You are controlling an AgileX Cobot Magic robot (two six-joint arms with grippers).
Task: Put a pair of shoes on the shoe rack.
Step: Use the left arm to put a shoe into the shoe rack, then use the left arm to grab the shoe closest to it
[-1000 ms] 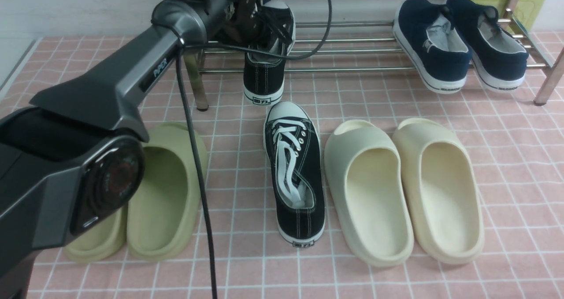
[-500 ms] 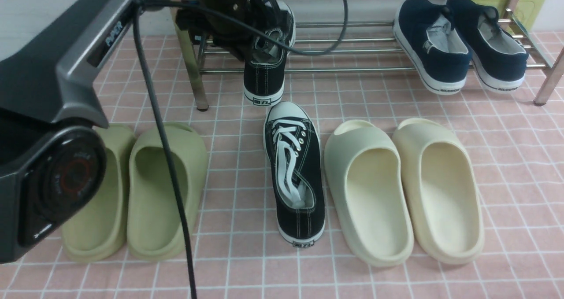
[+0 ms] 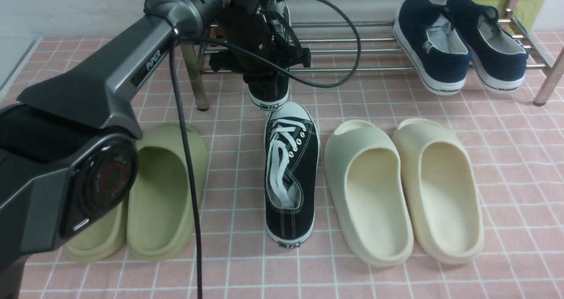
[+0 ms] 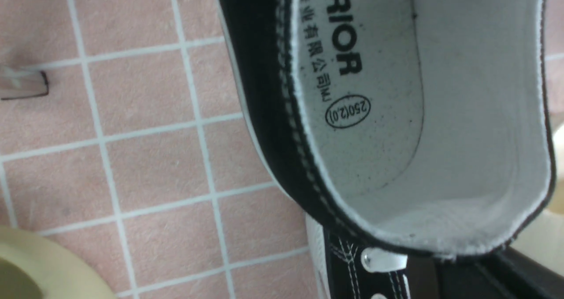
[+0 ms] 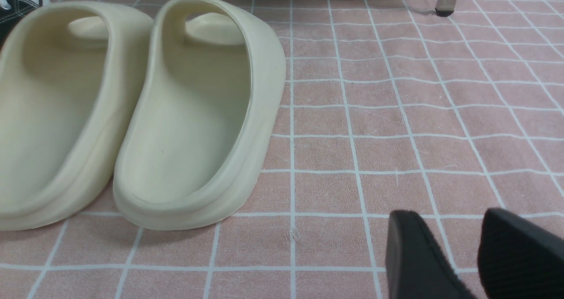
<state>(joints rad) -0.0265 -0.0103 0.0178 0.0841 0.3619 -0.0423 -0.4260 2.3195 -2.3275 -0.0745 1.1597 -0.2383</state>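
Left fingers (image 4: 520, 277) are closed on the heel rim of one black sneaker (image 3: 269, 100), whose toe lies on the shoe rack (image 3: 396, 23) beyond them. The other sneaker (image 3: 288, 175) lies on the floor just beneath. Right fingers (image 5: 418, 255) stand apart, with the cream slides (image 5: 194, 114) ahead of them.

pink tiled floor (image 3: 520, 158) with white grid lines. lying on it in a row, left to right: green slides (image 3: 163, 189), one black sneaker (image 3: 291, 175), cream slides (image 3: 396, 189), all toes pointing at the rack (image 3: 365, 69). the rack stands on the floor at the far end, chrome bars. navy shoes (image 3: 458, 48) sit on its right side, heels past the front bar. a second sneaker (image 3: 269, 97) pokes its heel out on the left, right by the floor sneaker's toe, rest hidden.
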